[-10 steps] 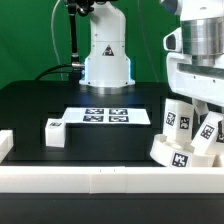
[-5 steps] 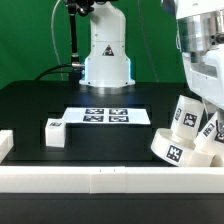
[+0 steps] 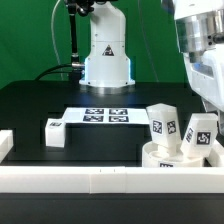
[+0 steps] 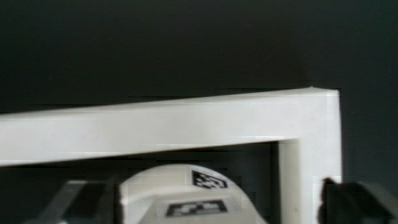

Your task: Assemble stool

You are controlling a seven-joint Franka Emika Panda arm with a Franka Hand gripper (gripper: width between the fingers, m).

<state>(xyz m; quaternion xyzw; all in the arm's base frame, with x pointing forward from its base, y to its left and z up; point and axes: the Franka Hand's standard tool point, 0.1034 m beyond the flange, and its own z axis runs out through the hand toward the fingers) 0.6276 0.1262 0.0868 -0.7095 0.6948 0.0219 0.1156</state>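
The white stool seat rests against the white rail wall at the exterior view's right. Two tagged legs stand up from it. A third leg lies loose on the black table at the exterior view's left. My gripper hangs just above the right-hand leg, clear of it. In the wrist view the gripper is open, its dark fingers wide on either side of a leg's tagged top, with gaps on both sides.
The marker board lies flat in the middle of the table. The arm's white base stands behind it. The rail wall's corner shows in the wrist view, and a short rail piece sits at the far left.
The seat with its two legs was tilted and held up at the right; now it sits lower with the legs upright. The gripper has let go and risen.
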